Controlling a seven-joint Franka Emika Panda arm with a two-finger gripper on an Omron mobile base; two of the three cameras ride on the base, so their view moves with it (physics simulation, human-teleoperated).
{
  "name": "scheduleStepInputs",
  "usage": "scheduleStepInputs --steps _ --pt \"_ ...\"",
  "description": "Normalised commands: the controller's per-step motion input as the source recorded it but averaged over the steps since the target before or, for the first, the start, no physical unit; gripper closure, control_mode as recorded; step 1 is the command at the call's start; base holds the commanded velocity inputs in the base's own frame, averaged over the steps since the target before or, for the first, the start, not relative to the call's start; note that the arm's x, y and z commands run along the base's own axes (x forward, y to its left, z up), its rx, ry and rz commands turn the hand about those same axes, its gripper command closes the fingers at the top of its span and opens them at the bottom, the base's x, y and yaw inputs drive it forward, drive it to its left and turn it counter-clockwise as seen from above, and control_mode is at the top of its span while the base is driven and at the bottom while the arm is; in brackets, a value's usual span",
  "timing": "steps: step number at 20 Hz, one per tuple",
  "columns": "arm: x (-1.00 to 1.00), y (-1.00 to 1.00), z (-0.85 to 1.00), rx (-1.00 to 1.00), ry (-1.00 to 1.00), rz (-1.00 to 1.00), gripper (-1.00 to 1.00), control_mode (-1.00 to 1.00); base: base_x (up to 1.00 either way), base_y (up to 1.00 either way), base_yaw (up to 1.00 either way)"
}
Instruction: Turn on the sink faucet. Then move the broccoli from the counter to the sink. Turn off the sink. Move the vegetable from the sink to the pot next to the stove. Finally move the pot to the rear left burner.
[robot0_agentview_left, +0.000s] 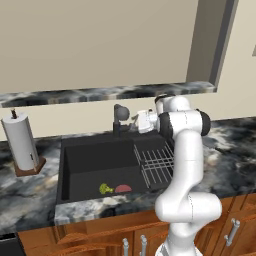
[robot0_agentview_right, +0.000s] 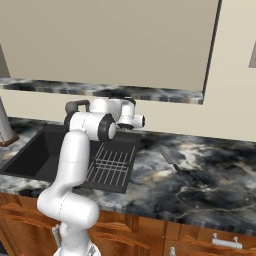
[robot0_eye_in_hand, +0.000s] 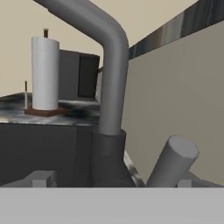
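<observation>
Closest to the hand camera stands the faucet handle (robot0_eye_in_hand: 173, 161), a short grey lever tilted up to the right, just beside the dark faucet base (robot0_eye_in_hand: 107, 157) from which the curved spout (robot0_eye_in_hand: 107, 65) rises. Gripper (robot0_eye_in_hand: 113, 183): jaws spread wide, holding nothing, the two fingertips (robot0_eye_in_hand: 41, 178) barely showing at the lower edge. In the left base view the hand (robot0_agentview_left: 145, 121) sits close to the right of the faucet (robot0_agentview_left: 120, 116), behind the sink (robot0_agentview_left: 80, 145). Broccoli (robot0_agentview_left: 105, 188) lies on the basin floor near the front wall, beside a small red item (robot0_agentview_left: 123, 189), so the step in hand is judged to be shutting off the water. To do this well, the open jaws should straddle the lever squarely, or one finger should press its side, and the push should follow the lever's arc without striking the spout. No running water can be made out, so the tap's state is uncertain. Contact between fingers and lever is hidden, and the pot and stove lie outside the pictures. A paper towel roll (robot0_agentview_left: 21, 142) stands on the counter to the sink's left.
</observation>
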Motion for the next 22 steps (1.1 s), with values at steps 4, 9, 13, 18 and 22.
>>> scheduleStepInputs --steps 4,9,13,18,22 --pt "-0.07 0.5 0.07 0.0 0.01 0.0 -1.0 -1.0 0.0 0.0 0.0" --pt "0.0 0.19 0.0 0.0 0.0 0.0 -1.0 -1.0 0.0 0.0 0.0" --pt "0.0 -0.06 -0.01 0.0 0.0 0.0 -1.0 -1.0 0.0 0.0 0.0" --pt "0.0 -0.27 0.0 0.01 0.0 0.0 -1.0 -1.0 0.0 0.0 0.0" --pt "0.0 -0.39 0.0 0.02 0.0 0.0 -1.0 -1.0 0.0 0.0 0.0"
